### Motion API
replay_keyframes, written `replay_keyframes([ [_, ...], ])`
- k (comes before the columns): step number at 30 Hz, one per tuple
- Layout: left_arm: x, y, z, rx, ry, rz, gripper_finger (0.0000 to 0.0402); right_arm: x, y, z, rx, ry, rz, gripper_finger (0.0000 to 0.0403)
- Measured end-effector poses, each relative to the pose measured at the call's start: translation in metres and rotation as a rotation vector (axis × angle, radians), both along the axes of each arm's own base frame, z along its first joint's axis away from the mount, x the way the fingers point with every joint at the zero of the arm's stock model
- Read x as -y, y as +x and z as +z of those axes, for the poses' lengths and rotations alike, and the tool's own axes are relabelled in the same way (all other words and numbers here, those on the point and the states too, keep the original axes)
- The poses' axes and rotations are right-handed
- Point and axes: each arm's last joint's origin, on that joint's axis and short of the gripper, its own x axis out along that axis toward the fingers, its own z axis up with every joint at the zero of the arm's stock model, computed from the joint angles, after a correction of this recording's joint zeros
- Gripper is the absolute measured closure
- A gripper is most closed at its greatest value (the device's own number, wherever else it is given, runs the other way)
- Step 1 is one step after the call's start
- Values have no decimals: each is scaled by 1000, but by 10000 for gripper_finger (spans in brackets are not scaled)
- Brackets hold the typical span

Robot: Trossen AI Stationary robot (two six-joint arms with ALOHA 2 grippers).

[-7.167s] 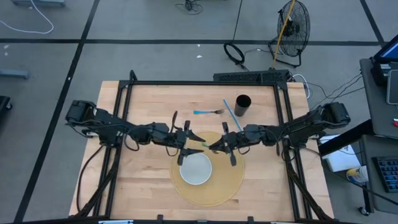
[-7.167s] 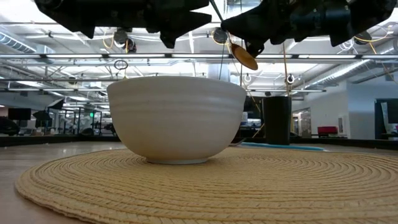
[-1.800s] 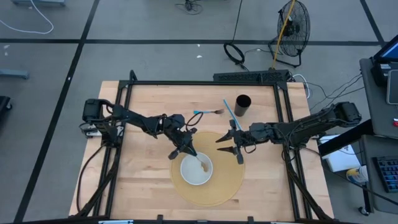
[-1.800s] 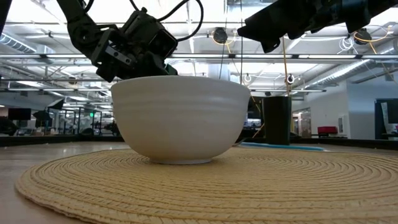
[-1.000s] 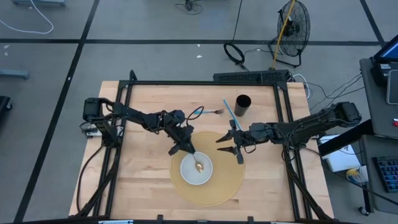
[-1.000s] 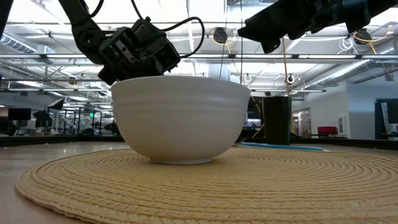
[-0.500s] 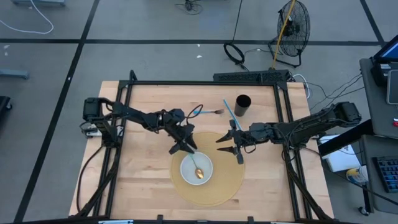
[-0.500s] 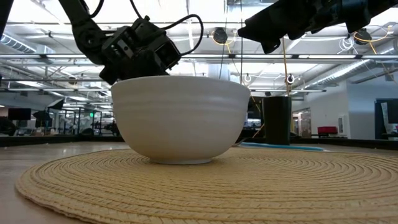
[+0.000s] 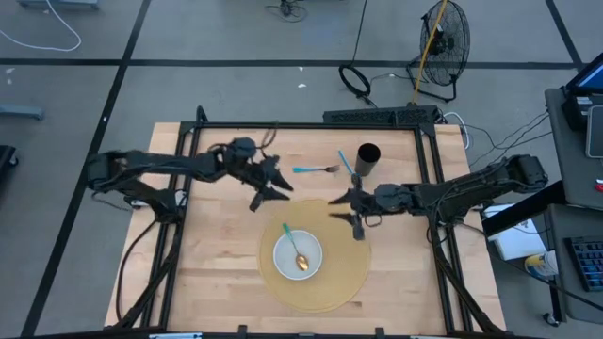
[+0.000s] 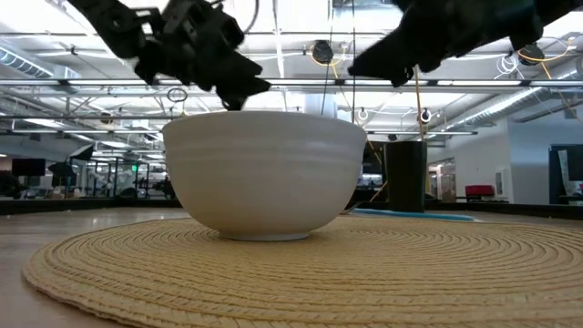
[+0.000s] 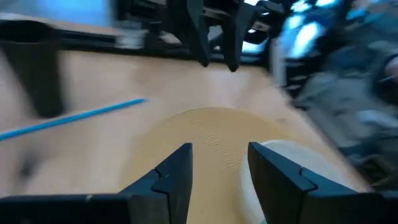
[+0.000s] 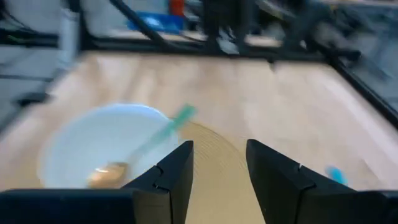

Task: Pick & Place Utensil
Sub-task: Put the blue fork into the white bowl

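A spoon [image 9: 294, 247] with a green handle and a gold head lies in the white bowl [image 9: 311, 247]. Its head rests on the bowl's bottom and its handle leans on the far-left rim [image 12: 176, 119]. The bowl stands on a round woven mat [image 9: 344, 273]. My left gripper [image 9: 278, 190] hangs open above the table, off the bowl's far-left side, with nothing between its fingers [image 11: 177, 171]. My right gripper [image 9: 337, 215] hovers open over the mat's far-right edge, also with nothing in it [image 12: 217, 163].
A black cup [image 9: 367, 160] stands at the far side of the table. Next to it a blue fork [image 9: 316, 169] and a blue stick-like utensil [image 9: 349, 169] lie on the wood. The table's black frame [image 9: 311, 125] borders the far edge and both sides.
My left gripper has let go of the spoon's handle, opened, and risen away from the bowl toward the table's far-left. The spoon has settled into the bowl, head on the bottom and handle against the rim.
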Motion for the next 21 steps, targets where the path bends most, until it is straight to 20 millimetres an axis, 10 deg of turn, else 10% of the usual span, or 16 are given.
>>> replay_keyframes([
  [13,22,-45,27,-153,217,230,243,58,29,58,-218,-98,-168,261],
  [21,27,-49,21,-237,257,244,243,109,63,56,-437,-82,-141,261],
])
